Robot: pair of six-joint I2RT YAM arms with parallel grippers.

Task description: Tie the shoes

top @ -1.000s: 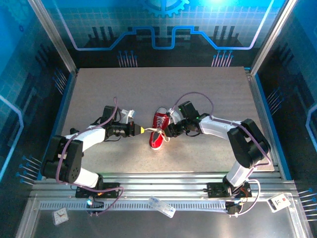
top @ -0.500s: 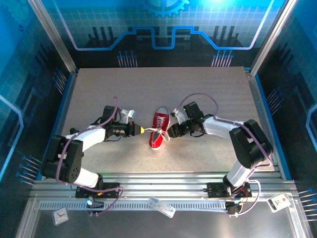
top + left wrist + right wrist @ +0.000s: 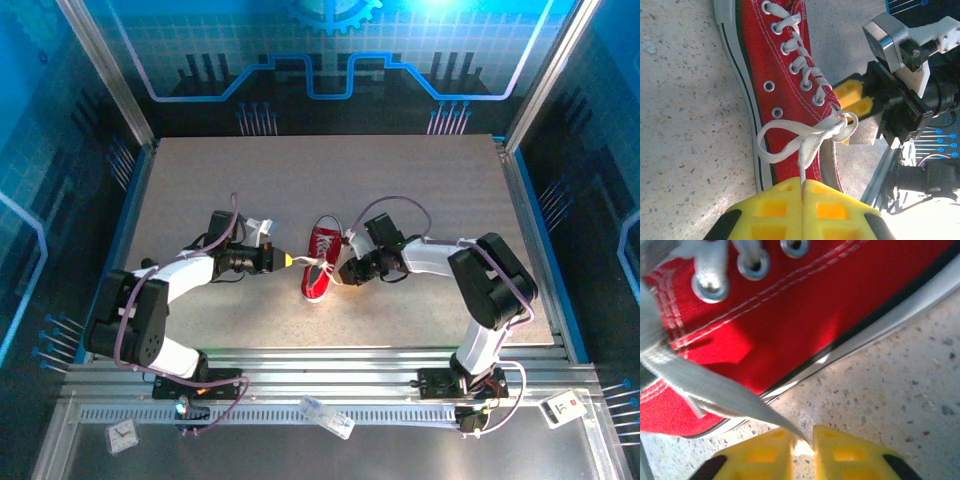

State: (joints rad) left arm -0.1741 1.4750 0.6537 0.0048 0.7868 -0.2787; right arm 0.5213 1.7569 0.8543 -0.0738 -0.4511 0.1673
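1. Working the loops and ends of the bow is, in my judgement, the step in hand. Each gripper has one strand, and a loose loop hangs beside the upper eyelets.
2. The shoe (image 3: pixel 314 283) stands on its sole on the table (image 3: pixel 420 190), a little below the middle of the overhead view, between the two grippers.
3. The left gripper (image 3: pixel 802 186) is at the bottom edge of the left wrist view. Its yellow fingers are pressed fully together, and a white strand is pinched in the seam between them. The strand runs straight up to the bow.
4. The right gripper (image 3: pixel 802 437) is at the bottom of its own view and is almost closed, with a thin gap. A flat strand comes down from the upper left into this gap. I judge that it is held close to its tip.
5. To do this well, I would draw the two strands apart slowly and with equal force, keeping both low over the table, so that the shoe does not slide or turn. The right hold looks short, so a sudden pull could let the strand slip out.
6. In the overhead view both arms reach low toward the middle, with the elbows bent. The left gripper comes from the left and the right one from the right. They point at each other across the shoe, each just beside it.
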